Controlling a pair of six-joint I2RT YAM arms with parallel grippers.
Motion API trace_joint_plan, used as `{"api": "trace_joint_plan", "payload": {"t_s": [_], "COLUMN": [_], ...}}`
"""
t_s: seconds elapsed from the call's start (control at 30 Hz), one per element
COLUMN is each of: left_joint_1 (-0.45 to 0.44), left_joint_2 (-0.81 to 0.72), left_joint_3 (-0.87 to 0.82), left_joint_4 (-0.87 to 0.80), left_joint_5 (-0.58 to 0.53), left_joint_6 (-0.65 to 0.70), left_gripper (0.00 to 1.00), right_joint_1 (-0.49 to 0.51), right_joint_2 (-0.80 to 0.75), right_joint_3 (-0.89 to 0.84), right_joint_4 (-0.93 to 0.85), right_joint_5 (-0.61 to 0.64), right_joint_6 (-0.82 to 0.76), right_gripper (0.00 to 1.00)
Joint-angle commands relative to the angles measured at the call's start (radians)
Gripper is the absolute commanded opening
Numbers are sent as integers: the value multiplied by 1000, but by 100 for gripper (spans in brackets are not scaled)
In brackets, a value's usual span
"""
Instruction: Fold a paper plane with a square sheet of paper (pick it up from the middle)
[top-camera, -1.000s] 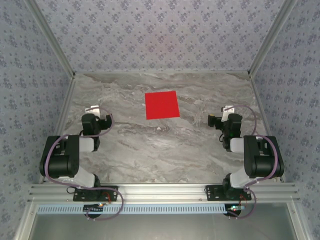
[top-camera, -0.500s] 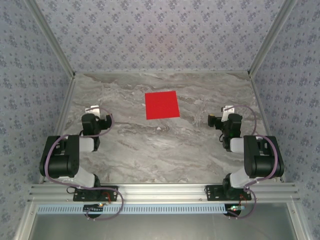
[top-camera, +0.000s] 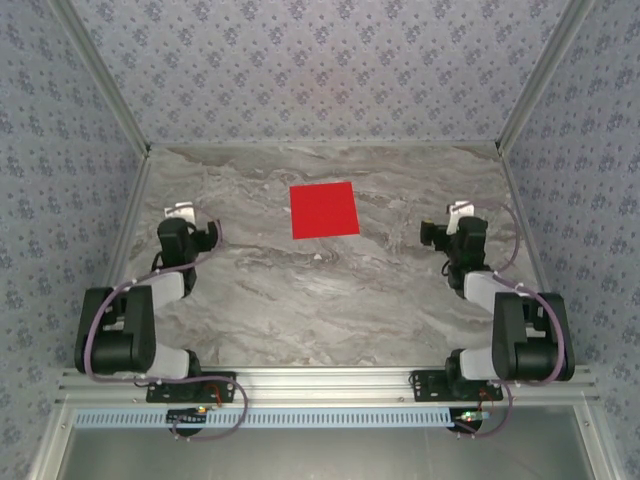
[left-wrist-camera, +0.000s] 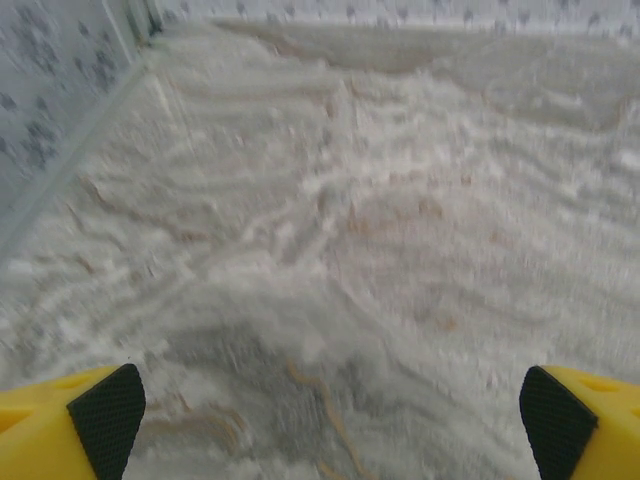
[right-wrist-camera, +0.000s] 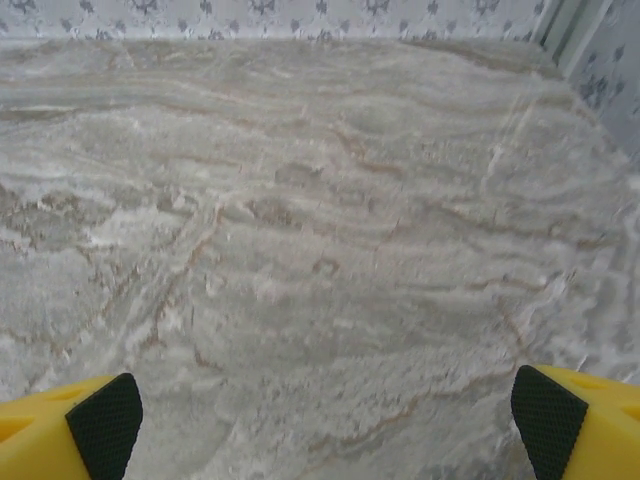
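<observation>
Both arms have unfolded since a second ago. Their elbows have dropped toward the near rail and each wrist has pushed a little further out over the bench (top-camera: 300, 300), while the square sheet of paper (top-camera: 323, 210) has not stirred. It lies flat and uncreased on the marble, roughly midway between the two arms and a bit beyond them toward the back wall, resting on nothing but the bench.

From where I stand the sheet looks thin and featherlight, limp rather than stiff. It lies flush with the surface, so no edge stands proud enough to get under easily. It would likely slide on the smooth marble if nudged sideways, and crease wherever it is pinched hard. The task asks for the middle, so I'd judge the fair way is to come straight down on the centre and gently pinch up a small ridge there.

The left gripper (top-camera: 180, 211) has its jaws spread wide, its black pads (left-wrist-camera: 105, 415) at the far corners of its wrist view with bare marble between them. It holds and touches nothing. The right gripper (top-camera: 460, 209) is likewise wide apart and empty, its pads (right-wrist-camera: 105, 420) over bare bench, well apart from the sheet.
</observation>
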Motion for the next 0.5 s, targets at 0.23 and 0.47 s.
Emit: {"api": "trace_joint_plan", "payload": {"t_s": [0.23,0.47], "left_joint_1": [-2,0], "left_joint_2": [-169,-182], "left_joint_3": [289,363], "left_joint_4": [-599,-771], "left_joint_5": [-39,111], "left_joint_6": [-275,-414], "left_gripper": [99,99], "right_joint_1": [227,320], "right_joint_2": [74,294], "right_joint_3": [398,607], "right_joint_4": [-556,-623], "right_joint_5": [125,-130], "right_joint_6": [147,399], "right_gripper": [100,100]}}
